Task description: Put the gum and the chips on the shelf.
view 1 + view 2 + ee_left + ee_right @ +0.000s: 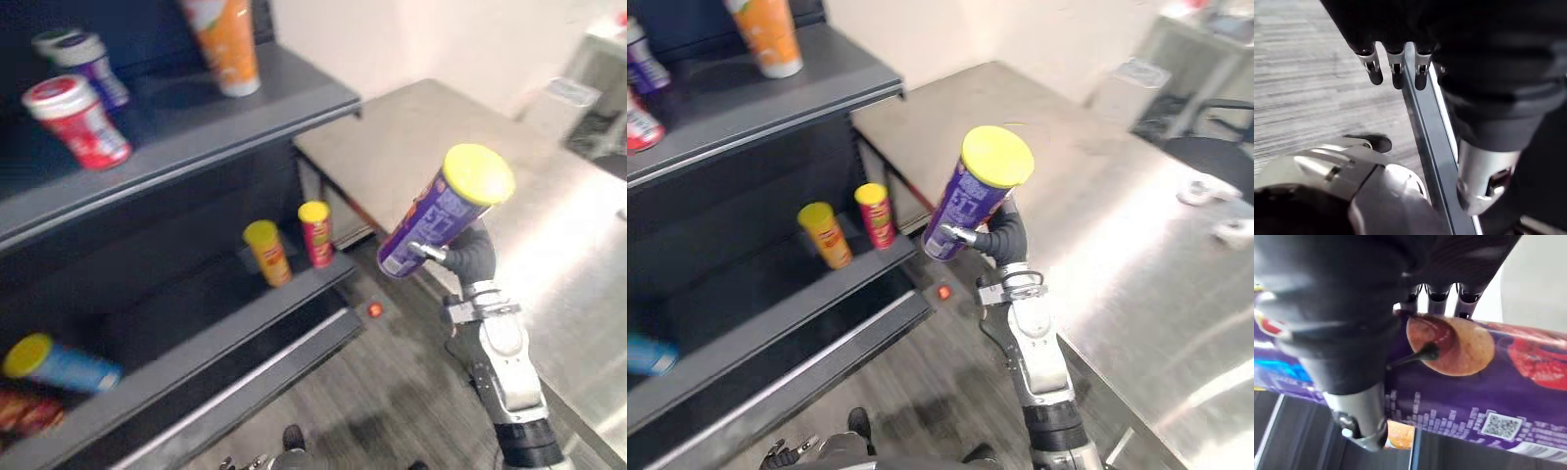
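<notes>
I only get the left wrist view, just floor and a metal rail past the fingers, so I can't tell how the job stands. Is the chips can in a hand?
Observer: Yes. The right hand is curled round the purple chips can, which is tilted with its yellow lid uppermost.
Operator: Is it at the shelf yet?
Observer: No. It is held in the air between the shelf and the steel table.
Operator: Any room on the top level?
Observer: A red-and-white tub and an orange can stand there, with a bare stretch between them.
</notes>
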Robot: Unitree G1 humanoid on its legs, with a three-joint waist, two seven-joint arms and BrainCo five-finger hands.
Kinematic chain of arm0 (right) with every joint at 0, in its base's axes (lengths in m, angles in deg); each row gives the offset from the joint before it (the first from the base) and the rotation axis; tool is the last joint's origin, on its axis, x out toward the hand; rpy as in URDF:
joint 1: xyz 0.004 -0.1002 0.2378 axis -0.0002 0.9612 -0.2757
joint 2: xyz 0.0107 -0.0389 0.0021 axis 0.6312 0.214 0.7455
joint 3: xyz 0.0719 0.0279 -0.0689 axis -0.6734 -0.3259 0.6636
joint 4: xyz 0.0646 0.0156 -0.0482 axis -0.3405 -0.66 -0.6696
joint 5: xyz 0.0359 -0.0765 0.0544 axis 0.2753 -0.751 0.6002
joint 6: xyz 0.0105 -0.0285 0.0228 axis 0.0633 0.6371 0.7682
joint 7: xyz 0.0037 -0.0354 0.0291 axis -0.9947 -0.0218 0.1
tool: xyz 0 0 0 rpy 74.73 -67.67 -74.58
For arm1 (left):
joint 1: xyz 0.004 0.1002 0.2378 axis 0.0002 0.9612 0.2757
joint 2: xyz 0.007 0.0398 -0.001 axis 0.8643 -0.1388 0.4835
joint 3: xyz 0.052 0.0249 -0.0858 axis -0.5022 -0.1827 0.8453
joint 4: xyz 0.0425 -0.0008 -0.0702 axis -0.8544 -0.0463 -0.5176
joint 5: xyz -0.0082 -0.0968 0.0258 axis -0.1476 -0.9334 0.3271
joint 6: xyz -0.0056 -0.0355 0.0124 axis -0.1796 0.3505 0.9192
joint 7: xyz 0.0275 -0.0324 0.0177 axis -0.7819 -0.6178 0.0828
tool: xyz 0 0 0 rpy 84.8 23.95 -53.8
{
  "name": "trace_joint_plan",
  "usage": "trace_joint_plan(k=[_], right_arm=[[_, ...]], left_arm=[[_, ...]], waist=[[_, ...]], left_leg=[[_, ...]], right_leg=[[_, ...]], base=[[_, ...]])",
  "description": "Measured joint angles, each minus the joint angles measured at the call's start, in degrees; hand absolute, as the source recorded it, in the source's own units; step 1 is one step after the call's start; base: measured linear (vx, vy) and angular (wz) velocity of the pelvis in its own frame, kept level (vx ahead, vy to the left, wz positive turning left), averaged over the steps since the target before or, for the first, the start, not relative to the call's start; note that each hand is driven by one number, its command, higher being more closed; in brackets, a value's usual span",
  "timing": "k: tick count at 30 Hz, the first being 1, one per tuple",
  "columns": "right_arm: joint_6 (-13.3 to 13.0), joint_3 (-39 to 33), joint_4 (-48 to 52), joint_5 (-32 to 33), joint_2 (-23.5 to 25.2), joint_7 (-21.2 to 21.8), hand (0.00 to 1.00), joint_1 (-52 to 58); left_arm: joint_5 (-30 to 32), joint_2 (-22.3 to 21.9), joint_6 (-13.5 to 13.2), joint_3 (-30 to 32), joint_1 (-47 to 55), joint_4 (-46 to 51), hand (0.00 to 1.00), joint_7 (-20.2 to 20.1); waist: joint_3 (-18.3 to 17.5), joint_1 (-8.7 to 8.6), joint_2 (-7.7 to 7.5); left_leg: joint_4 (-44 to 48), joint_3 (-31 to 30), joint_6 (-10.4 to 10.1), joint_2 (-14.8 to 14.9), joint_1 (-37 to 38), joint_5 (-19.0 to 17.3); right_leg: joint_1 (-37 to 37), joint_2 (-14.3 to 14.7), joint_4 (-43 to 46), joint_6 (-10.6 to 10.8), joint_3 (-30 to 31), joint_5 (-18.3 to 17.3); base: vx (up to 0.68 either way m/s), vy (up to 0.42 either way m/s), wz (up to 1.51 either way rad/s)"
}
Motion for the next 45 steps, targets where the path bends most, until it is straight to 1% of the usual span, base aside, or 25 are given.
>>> trace_joint_plan(k=[1,2,4,5,6,7,10,11,12,13,15,18,21,29,30,32,33,34,35,36,37,38,39,42,45], right_arm=[[0.0,-1.4,0.0,0.0,-1.1,-0.6,1.0,0.0],[0.0,-3.4,-0.2,-0.1,-1.9,-1.2,1.0,0.1],[0.1,-6.5,-0.2,-0.5,-1.5,-2.1,1.0,0.9],[0.1,-7.2,0.0,-1.0,-0.9,-2.0,1.0,0.9],[0.1,-7.6,0.2,-1.1,-0.2,-2.1,1.0,1.6],[0.1,-7.7,0.8,-1.1,-0.2,-2.2,1.0,2.4],[0.1,-10.2,3.2,-1.1,-0.4,-2.4,1.0,6.5],[0.1,-11.1,3.6,-1.2,-0.2,-2.6,1.0,6.8],[0.1,-11.5,3.6,-1.3,0.8,-2.6,1.0,7.0],[0.2,-11.3,3.7,-1.8,2.2,-2.6,1.0,7.0],[0.2,-11.1,3.7,-3.0,3.3,-2.5,1.0,7.0],[0.2,-11.0,3.8,-3.6,3.5,-2.6,1.0,7.0],[0.2,-10.3,3.8,-4.4,3.5,-2.7,1.0,7.0],[0.5,-7.4,3.6,-5.6,3.5,-2.6,1.0,7.1],[0.5,-6.5,3.4,-5.6,3.5,-2.5,1.0,7.1],[0.5,-5.2,2.3,-5.6,3.5,-2.4,1.0,7.1],[0.5,-4.5,1.6,-5.7,3.5,-2.2,1.0,7.1],[0.7,-4.1,1.2,-5.9,3.5,-1.6,1.0,7.2],[0.7,-4.4,1.4,-6.8,3.5,-0.8,1.0,7.7],[0.7,-5.1,1.5,-7.3,3.5,-0.4,1.0,8.2],[0.6,-5.1,1.3,-7.4,3.9,-0.4,1.0,9.0],[0.8,-5.7,1.3,-7.5,3.9,-0.3,1.0,11.0],[0.6,-5.5,1.5,-7.6,3.5,-0.1,1.0,12.0],[0.8,-2.6,1.4,-7.7,3.6,1.1,1.0,13.1],[0.8,-2.0,1.5,-7.7,3.6,1.5,1.0,13.1]], left_arm=[[0.0,-0.6,0.0,0.0,0.1,-0.1,0.0,0.1],[0.0,-1.2,0.1,0.0,0.2,-0.1,0.0,0.3],[0.0,-1.2,0.0,0.1,0.5,0.9,0.0,0.4],[0.0,-1.2,0.1,0.5,0.5,1.0,0.0,0.4],[0.1,-1.3,0.3,0.5,0.9,0.5,0.0,0.4],[0.2,-1.3,0.4,0.5,1.0,0.5,0.0,0.4],[0.3,-1.5,-0.1,-0.1,1.2,1.4,0.0,0.4],[0.5,-1.4,-0.1,-0.1,1.1,1.7,0.0,0.4],[0.8,-1.0,-0.1,0.0,0.7,2.0,0.0,0.4],[0.8,-0.6,-0.1,0.4,0.8,2.3,0.0,0.3],[0.9,0.0,0.0,0.4,0.9,2.3,0.0,0.2],[1.3,0.0,-0.1,0.0,0.9,2.6,0.0,0.2],[1.3,0.0,-0.1,-0.1,1.1,2.7,0.0,0.2],[1.3,0.1,-0.1,0.2,2.3,2.7,0.0,0.2],[1.3,0.1,-0.1,0.5,2.5,2.6,0.0,0.3],[1.3,0.5,-0.1,0.5,2.6,2.5,0.0,0.3],[1.3,0.8,-0.1,0.5,2.6,2.4,0.0,0.3],[1.3,1.1,-0.1,0.4,2.6,2.3,0.0,0.3],[1.3,1.2,-0.1,-0.1,2.7,1.9,0.0,0.3],[1.3,1.4,-0.3,-0.3,2.3,1.5,0.0,0.2],[1.4,1.8,-0.3,-0.3,2.0,1.2,0.0,0.1],[1.3,3.7,-0.2,0.2,2.0,0.5,0.0,0.2],[1.3,3.4,-0.1,0.4,2.6,0.2,0.0,0.3],[1.3,3.6,-0.4,0.5,3.4,0.4,0.0,0.3],[1.3,3.0,-0.4,0.5,3.4,0.6,0.0,0.0]], waist=[[0.1,-0.03,1.19],[0.5,-0.05,2.56],[0.7,-0.13,2.14],[1.2,-0.29,1.34],[1.3,-0.25,1.26],[1.1,-0.46,1.55],[0.5,-2.75,2.58],[0.0,-3.33,3.32],[0.9,-3.48,1.96],[1.2,-3.18,0.61],[1.3,-3.05,-0.3],[1.4,-2.97,-0.35],[1.5,-2.74,-0.42],[3.3,-1.5,-1.15],[3.5,-1.49,-1.46],[4.0,-1.34,-2.15],[4.3,-1.41,-2.59],[4.7,-1.44,-2.68],[5.2,-1.92,-2.15],[5.5,-3.89,-2.2],[5.4,-4.74,-3.64],[5.9,-3.98,-5.96],[6.5,-3.1,-5.27],[6.5,-3.13,-4.88],[6.4,-3.0,-4.99]], left_leg=[[1.4,3.4,2.3,1.4,-1.5,2.4],[2.4,6.0,-1.5,1.8,-3.2,10.9],[-1.3,6.0,-5.0,-0.5,-4.0,18.4],[-1.5,6.3,-4.6,-1.2,-3.7,17.1],[4.2,8.5,-5.6,-1.1,-3.6,10.2],[5.0,9.3,-5.9,-1.4,-3.5,9.0],[-2.5,5.9,-6.3,-4.3,-2.4,9.5],[-7.0,4.6,-7.5,-5.1,-1.5,10.3],[-7.1,4.3,-7.6,-5.2,-1.8,10.2],[-7.1,4.3,-7.6,-5.8,-1.8,10.2],[-7.1,4.1,-7.2,-6.3,-1.5,9.9],[-7.1,3.1,-6.4,-7.3,-1.5,9.2],[-7.1,2.9,-7.2,-8.0,-1.5,7.8],[-7.4,3.0,-7.4,-8.6,-1.7,7.8],[-7.4,3.1,-7.4,-9.1,-1.7,7.8],[-7.4,3.1,-6.9,-9.9,-1.6,7.5],[-7.3,2.9,-6.7,-10.2,-1.6,7.3],[-7.2,2.3,-6.6,-10.1,-1.8,7.2],[-7.4,-0.4,-6.8,-10.3,-2.7,7.1],[-7.4,-2.6,-8.4,-11.3,-3.1,6.4],[-6.4,-3.7,-9.9,-12.8,-3.0,5.2],[5.0,-8.6,-4.5,-13.6,-4.1,1.9],[4.0,-11.0,-5.7,-14.0,-2.5,-0.5],[2.3,-12.9,-6.7,-14.5,-1.9,-0.3],[0.5,-14.0,-7.6,-14.4,-2.2,0.4]], right_leg=[[0.0,0.1,0.3,0.0,-2.4,-0.3],[0.1,-0.7,1.9,0.7,-5.2,-1.5],[0.3,-1.9,2.4,0.0,-8.6,-2.3],[1.0,-2.2,1.3,0.2,-10.3,-2.4],[1.9,-2.6,1.8,0.5,-11.5,-2.3],[2.2,-2.7,2.3,1.0,-12.0,-2.3],[4.0,-1.8,3.6,1.5,-16.5,-2.6],[3.7,-1.2,4.0,1.5,-16.9,-2.6],[3.5,-1.4,4.2,1.5,-16.9,-2.6],[3.3,-2.1,4.9,1.5,-16.8,-2.6],[3.3,-3.2,6.1,1.5,-16.7,-2.6],[3.2,-5.2,8.4,1.5,-16.7,-2.6],[2.9,-6.4,9.4,0.9,-15.9,-3.0],[1.8,-7.3,10.2,1.3,-13.4,-3.3],[1.5,-8.4,12.1,1.5,-13.4,-4.0],[0.4,-11.7,17.4,-0.5,-12.2,-6.5],[-0.9,-12.7,20.0,-2.4,-9.5,-8.1],[-3.5,-12.1,21.3,-5.4,-2.6,-10.7],[-8.3,-8.4,22.0,-9.5,11.2,-14.3],[-10.9,-3.5,20.9,-9.6,24.0,-15.9],[-11.9,-3.2,20.1,-9.1,29.6,-16.0],[-12.7,-4.1,23.9,-4.6,35.8,-17.5],[-11.1,-3.7,23.7,-3.1,36.8,-17.3],[-7.9,-2.8,18.1,-0.2,36.1,-15.4],[-6.5,-1.1,13.3,-0.2,36.0,-13.4]], base=[[0.01,0.11,1.56],[-0.01,0.129,1.23],[-0.03,0.151,1.07],[-0.04,0.174,0.73],[0.01,0.144,0.46],[0.03,0.171,0.7],[0.01,0.172,0.84],[0.0,0.122,0.38],[-0.02,0.119,0.27],[-0.04,0.104,0.11],[-0.05,0.05,0.06],[-0.09,0.043,0.1],[-0.1,0.037,0.02],[-0.13,0.025,0.0],[-0.07,0.033,-0.01],[-0.07,0.043,0.01],[-0.09,0.039,-0.01],[-0.19,0.043,0.19],[-0.18,0.011,0.77],[-0.14,0.022,1.15],[0.01,0.016,1.3],[0.1,0.008,0.76],[0.12,0.043,0.55],[0.08,0.043,0.25],[0.1,-0.01,0.17]])
